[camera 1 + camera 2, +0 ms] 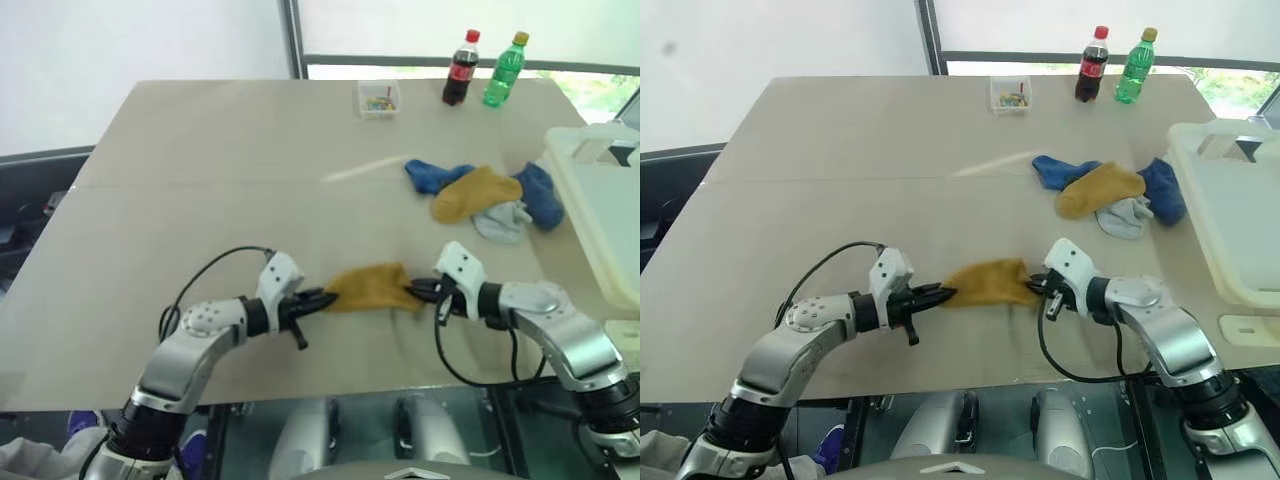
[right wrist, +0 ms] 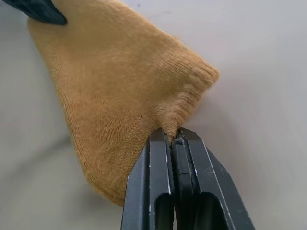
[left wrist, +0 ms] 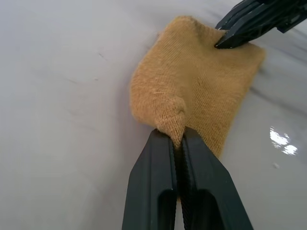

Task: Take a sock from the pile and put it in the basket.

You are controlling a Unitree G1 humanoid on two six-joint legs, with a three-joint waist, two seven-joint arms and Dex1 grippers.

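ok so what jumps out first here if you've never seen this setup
A yellow sock at the table's near edge, pinched at each end, by the left hand and the right hand, both shut on it. Farther right lies the pile of socks, beside the white basket at the right edge. Two bottles stand at the far edge.

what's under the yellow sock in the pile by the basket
The yellow sock lies on top of the pile, over a blue sock, another blue sock and a pale grey sock. Whatever else lies beneath it is covered.
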